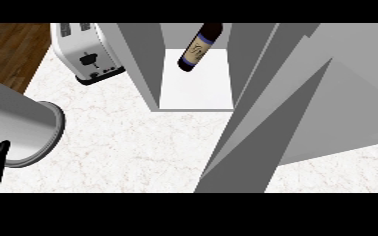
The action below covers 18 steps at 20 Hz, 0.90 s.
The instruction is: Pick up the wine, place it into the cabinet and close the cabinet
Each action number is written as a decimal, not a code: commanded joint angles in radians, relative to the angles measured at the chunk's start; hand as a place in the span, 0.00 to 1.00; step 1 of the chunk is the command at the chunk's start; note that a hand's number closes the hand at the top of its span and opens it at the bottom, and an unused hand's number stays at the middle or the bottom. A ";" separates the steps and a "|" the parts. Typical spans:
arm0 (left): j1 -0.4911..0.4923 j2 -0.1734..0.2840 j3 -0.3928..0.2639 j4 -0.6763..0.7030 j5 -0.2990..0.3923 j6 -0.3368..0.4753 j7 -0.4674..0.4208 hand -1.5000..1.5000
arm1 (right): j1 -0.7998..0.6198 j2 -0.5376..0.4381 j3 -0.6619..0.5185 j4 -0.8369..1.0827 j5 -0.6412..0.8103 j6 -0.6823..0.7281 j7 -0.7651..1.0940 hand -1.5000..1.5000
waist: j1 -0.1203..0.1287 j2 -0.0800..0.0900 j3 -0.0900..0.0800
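Observation:
The wine bottle (198, 48), dark with a cream label and a blue band, is inside the open cabinet (195, 91), its base on the white shelf and its neck pointing up toward the view's top. No hand touches it. The cabinet door (255, 130) stands swung out at the right, a tall grey panel reaching down toward the lower edge. A grey metal container stands at the far left. My left hand (3, 156) is out of view. My right hand is nowhere in the view.
A white toaster (86, 54) stands on the speckled white counter (133, 140) left of the cabinet. Dark wood floor (18, 50) shows past the counter's left edge. A wide grey cabinet face (332, 110) fills the right side.

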 commanded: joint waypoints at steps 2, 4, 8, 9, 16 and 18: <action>-0.012 -0.009 0.037 0.059 0.027 -0.073 0.005 0.00 | -0.149 0.037 0.211 0.027 0.118 -0.126 -0.022 1.00 | 0.006 0.005 -0.001; 0.017 0.014 0.064 0.018 0.044 -0.075 0.025 0.00 | -0.206 0.037 0.232 0.025 0.163 -0.189 -0.002 1.00 | 0.014 -0.001 -0.001; -0.015 -0.002 0.081 0.057 0.090 -0.134 0.052 0.00 | -0.320 0.035 0.203 0.062 0.179 -0.262 0.038 1.00 | 0.013 0.006 -0.001; -0.052 -0.012 0.061 -0.003 0.060 -0.072 0.075 0.00 | -0.381 0.034 0.124 0.082 0.131 -0.252 0.052 1.00 | 0.015 0.010 0.001; -0.041 -0.015 0.093 0.067 0.074 -0.154 0.077 0.00 | -0.561 0.032 0.059 0.207 0.003 -0.381 0.045 1.00 | 0.041 0.013 0.000; -0.128 -0.024 0.085 0.019 0.103 -0.079 0.142 0.00 | -0.645 0.032 0.037 0.273 -0.050 -0.407 0.019 1.00 | 0.037 0.019 0.000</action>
